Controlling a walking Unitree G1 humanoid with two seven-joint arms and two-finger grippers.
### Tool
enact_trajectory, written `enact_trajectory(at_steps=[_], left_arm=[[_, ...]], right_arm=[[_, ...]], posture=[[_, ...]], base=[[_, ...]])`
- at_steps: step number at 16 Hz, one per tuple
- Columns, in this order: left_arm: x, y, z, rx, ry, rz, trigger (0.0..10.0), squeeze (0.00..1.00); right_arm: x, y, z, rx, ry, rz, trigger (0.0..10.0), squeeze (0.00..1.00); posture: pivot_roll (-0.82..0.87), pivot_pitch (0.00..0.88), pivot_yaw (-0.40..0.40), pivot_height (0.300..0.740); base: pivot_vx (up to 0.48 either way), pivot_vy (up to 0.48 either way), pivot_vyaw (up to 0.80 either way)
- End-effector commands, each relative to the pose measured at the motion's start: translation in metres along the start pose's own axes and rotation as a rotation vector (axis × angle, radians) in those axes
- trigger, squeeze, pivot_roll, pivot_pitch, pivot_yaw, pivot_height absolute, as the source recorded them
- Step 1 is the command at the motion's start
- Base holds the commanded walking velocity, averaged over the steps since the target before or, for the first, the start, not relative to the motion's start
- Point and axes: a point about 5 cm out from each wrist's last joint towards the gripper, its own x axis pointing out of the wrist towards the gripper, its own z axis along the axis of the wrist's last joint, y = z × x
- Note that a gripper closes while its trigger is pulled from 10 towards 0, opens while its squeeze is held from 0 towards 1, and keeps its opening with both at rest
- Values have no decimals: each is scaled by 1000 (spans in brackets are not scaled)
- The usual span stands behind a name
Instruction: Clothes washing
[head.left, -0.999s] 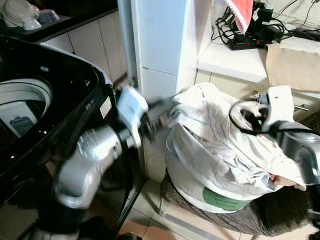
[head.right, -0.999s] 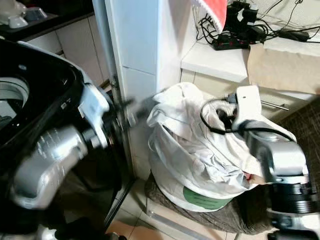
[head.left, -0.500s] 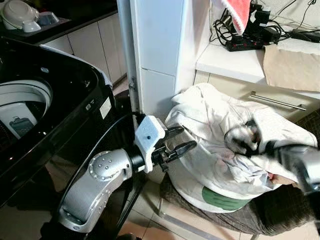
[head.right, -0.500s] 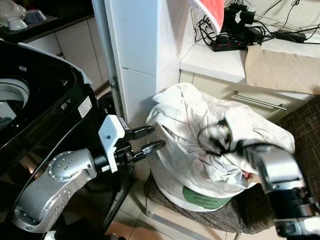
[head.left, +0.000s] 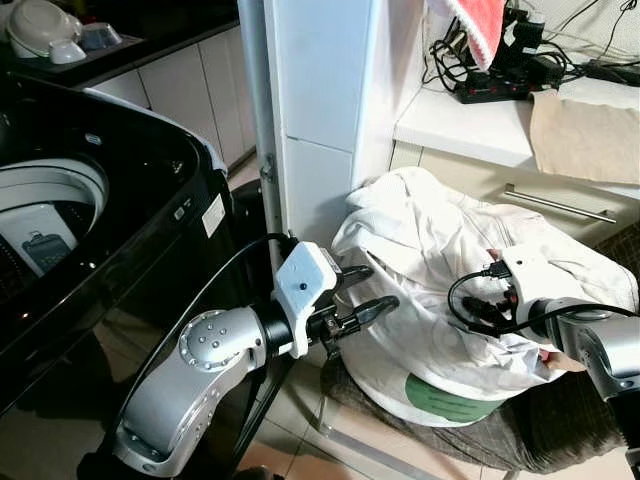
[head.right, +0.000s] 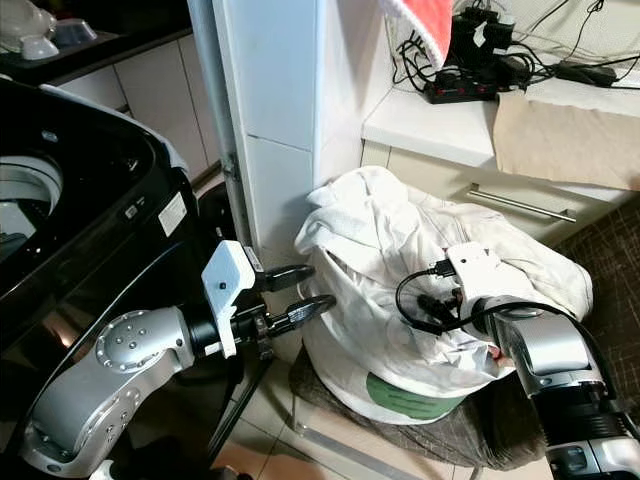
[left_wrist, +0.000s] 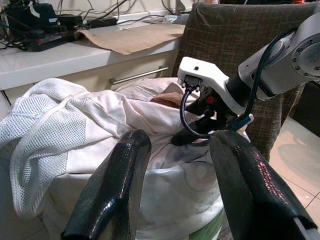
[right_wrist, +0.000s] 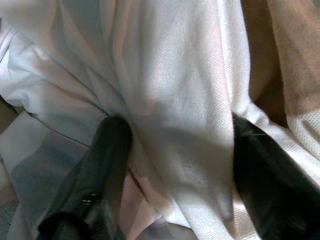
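Early stage: white laundry heaped in its bag on the chair; my right tool spread over it, left tool spread alongside; washer awaits loading.

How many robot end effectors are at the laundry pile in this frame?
2. The left end effector hovers open beside the white laundry pile, on the washing machine side. The right end effector is open, pressed into the pile's top on the opposite side.
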Motion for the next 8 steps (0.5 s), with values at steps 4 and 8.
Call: enact_trajectory(at_steps=[4,8], left_arm=[[-1,-2,1,12,17,-15,10000,0],[-2,-3,1,14,20,-24,10000,0]], right_arm=[[2,-3,-4,-36,9,-8,0,0],[2,-2,-3,-39,0,-3,0,0]], posture=[[-21,10,23,740],[-21,10,24,740]], base=[[0,0,0],[0,0,0]])
